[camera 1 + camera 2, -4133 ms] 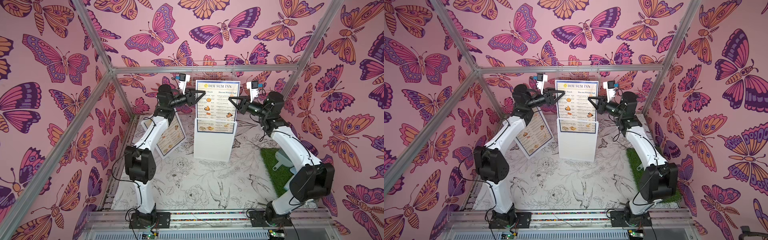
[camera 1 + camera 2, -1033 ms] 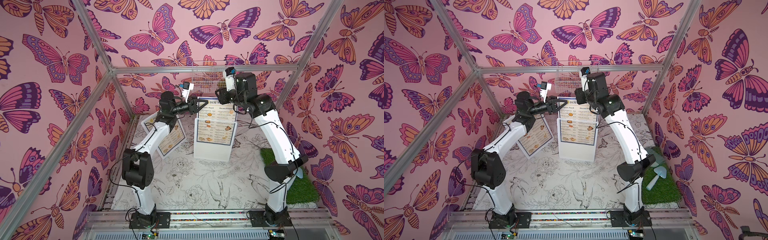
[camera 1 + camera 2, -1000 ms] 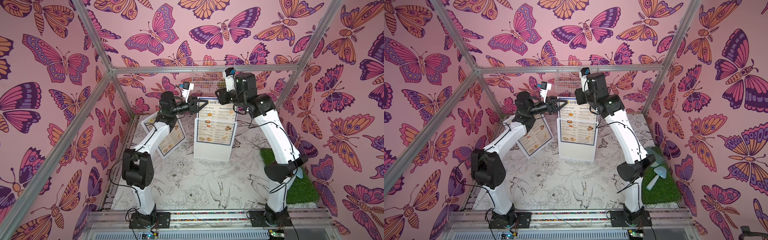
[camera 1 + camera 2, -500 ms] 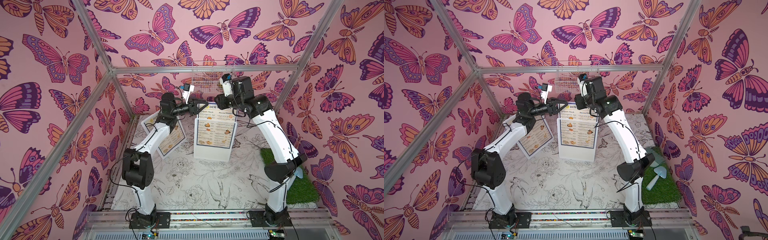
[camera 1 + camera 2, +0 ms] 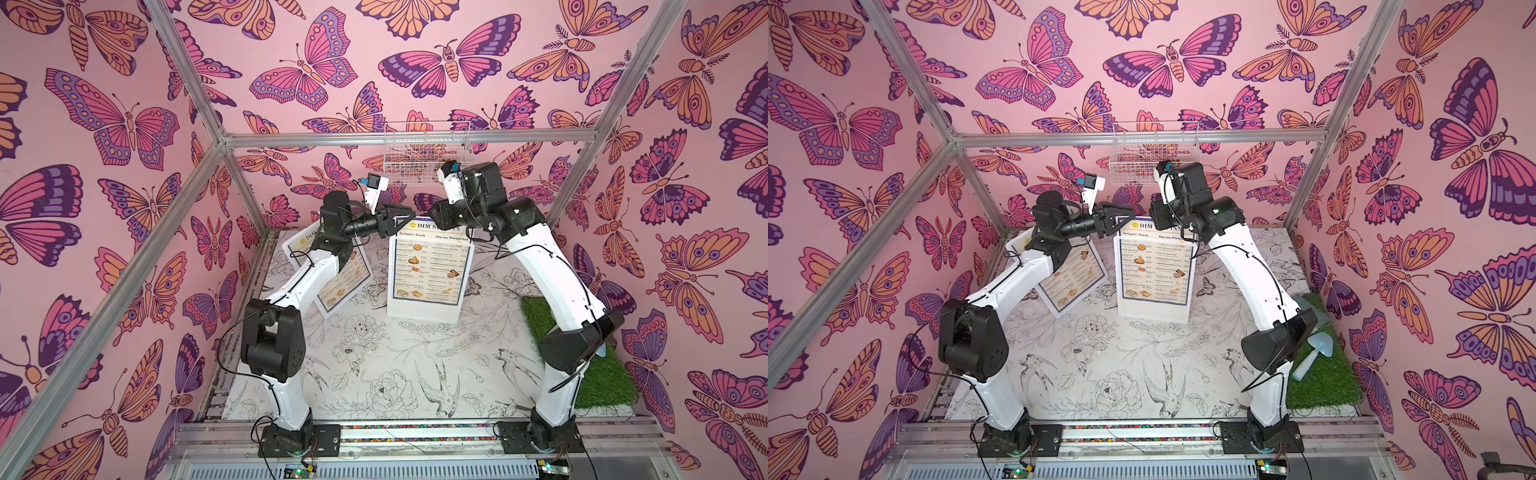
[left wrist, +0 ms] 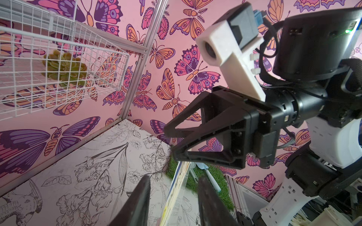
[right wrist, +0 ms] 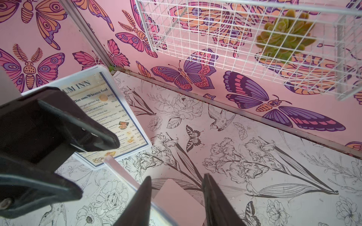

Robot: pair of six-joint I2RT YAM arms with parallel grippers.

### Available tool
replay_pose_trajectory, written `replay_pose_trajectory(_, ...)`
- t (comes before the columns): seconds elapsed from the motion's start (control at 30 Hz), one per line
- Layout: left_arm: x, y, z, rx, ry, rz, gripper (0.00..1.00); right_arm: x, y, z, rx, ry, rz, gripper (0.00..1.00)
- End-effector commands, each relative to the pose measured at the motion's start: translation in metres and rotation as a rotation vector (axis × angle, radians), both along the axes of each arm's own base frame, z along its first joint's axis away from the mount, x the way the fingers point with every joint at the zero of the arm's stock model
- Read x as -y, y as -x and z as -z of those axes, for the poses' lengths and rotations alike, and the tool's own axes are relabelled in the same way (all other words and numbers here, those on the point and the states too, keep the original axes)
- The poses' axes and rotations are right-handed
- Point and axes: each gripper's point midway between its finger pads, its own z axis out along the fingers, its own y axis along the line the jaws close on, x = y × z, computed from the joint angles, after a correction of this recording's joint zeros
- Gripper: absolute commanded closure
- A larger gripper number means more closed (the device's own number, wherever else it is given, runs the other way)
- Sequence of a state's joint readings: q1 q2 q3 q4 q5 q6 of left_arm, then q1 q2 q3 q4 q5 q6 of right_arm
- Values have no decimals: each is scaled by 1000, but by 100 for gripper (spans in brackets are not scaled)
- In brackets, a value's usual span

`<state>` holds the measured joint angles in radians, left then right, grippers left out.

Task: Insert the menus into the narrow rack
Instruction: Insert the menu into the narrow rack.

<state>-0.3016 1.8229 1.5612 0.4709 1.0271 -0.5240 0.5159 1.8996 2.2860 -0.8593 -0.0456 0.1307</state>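
One menu point(image 5: 430, 270) stands upright, low in the white narrow rack point(image 5: 422, 314) at the middle back in both top views. My left gripper point(image 5: 405, 212) is at the menu's top left corner. In the left wrist view the menu's edge point(image 6: 176, 187) runs between my open fingers with a gap on each side. My right gripper point(image 5: 436, 212) is at the top right corner, open point(image 7: 177, 178), with the menu's clear edge point(image 7: 115, 166) beside one finger. A second menu point(image 5: 336, 278) leans in the back left corner behind the left arm.
A white wire basket point(image 5: 428, 151) holding a green succulent point(image 7: 284, 33) hangs on the back wall just above both grippers. A grass mat point(image 5: 1325, 382) with a pale blue garden trowel lies front right. Aluminium posts frame the cell.
The upright menu has sunk lower into the white rack. Both grippers came down with its top edge, and the right wrist dropped below the wire basket.
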Motion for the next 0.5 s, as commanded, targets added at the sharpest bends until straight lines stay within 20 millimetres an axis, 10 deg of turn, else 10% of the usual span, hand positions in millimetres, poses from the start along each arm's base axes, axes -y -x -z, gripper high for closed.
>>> replay_pose_trajectory(0.0,-3,12,-6,39,-2,-1,58,1,6,-21,41,-32,-3,55)
replay_pose_trajectory(0.47,-7,12,8,19,-17,-32,57,5,14,18,-24,0,0,56)
